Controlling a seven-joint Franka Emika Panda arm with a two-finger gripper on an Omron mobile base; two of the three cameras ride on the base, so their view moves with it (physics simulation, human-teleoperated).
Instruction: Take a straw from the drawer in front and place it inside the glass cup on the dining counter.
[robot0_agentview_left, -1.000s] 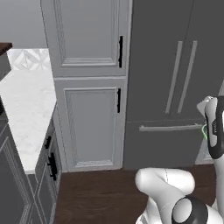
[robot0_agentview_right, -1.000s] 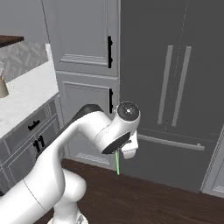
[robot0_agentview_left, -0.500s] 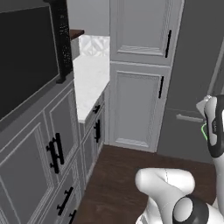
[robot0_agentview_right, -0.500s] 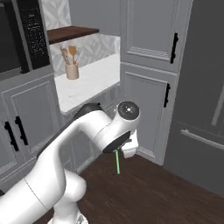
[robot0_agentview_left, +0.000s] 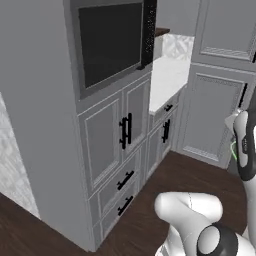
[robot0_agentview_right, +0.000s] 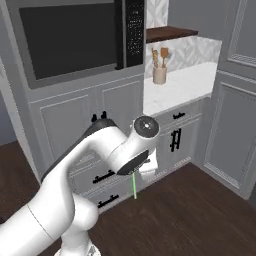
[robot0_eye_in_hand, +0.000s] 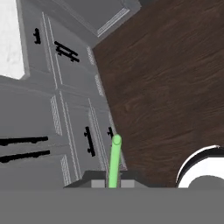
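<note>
My gripper (robot0_eye_in_hand: 113, 183) was clamped shut on the straw (robot0_eye_in_hand: 115, 159), the thin light-green tube running straight out from between the two dark finger tips in the hand view and ending in a rounded tip. In the right base view the same straw (robot0_agentview_right: 134, 186) hung straight down from under the hand, its lower end well above the dark wood floor (robot0_agentview_right: 195, 210). In the left base view a sliver of green (robot0_agentview_left: 233, 150) showed just beside the forearm at the right edge.

Past the straw's tip in the hand view lay grey cabinet fronts (robot0_eye_in_hand: 70, 127) with short black bar handles (robot0_eye_in_hand: 89, 141), and to their right the wood floor. Behind the hand in the right base view stood a tall grey cabinet with a built-in black microwave (robot0_agentview_right: 75, 37), lower drawers (robot0_agentview_right: 102, 185) with black handles beneath it, all closed. Farther right of the hand ran a white countertop (robot0_agentview_right: 175, 87) carrying a beige utensil holder (robot0_agentview_right: 159, 74) with wooden spoons, under a dark wooden shelf (robot0_agentview_right: 167, 33).
</note>
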